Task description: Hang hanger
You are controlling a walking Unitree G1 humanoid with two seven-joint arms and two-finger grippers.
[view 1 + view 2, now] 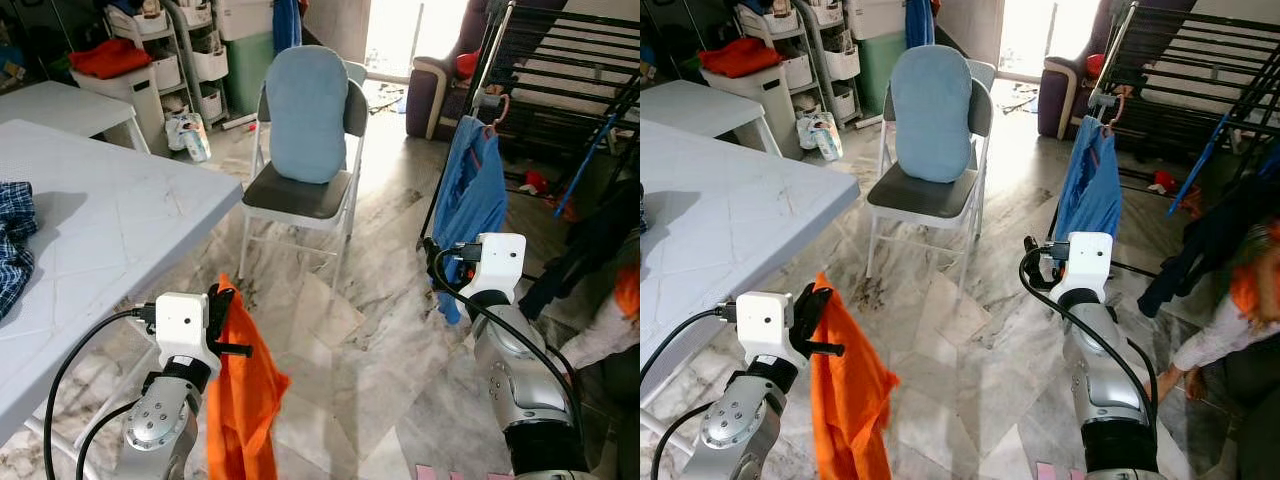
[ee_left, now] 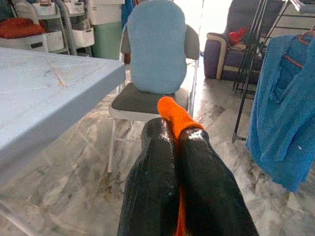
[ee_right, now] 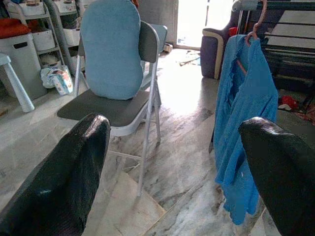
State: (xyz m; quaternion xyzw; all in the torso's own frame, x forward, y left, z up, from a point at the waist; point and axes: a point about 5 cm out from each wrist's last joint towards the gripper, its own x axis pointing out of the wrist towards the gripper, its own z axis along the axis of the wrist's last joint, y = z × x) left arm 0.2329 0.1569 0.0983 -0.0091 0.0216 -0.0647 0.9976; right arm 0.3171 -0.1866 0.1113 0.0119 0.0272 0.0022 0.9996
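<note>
My left gripper (image 1: 222, 300) is shut on the top of an orange garment (image 1: 245, 400), which hangs down from it beside the table's corner. In the left wrist view the two black fingers (image 2: 157, 162) are pressed together with orange cloth (image 2: 172, 110) sticking out between their tips. A blue garment (image 1: 470, 200) hangs on a brown hanger (image 1: 497, 108) hooked over the drying rack (image 1: 560, 70) at the right. My right gripper (image 3: 173, 128) is open and holds nothing, low in front of the blue garment.
A folding chair with a blue cushion (image 1: 305, 120) stands ahead in the middle. A white table (image 1: 100, 230) with plaid cloth (image 1: 12, 240) is on the left. A person's leg shows at the right. Marble floor lies between chair and rack.
</note>
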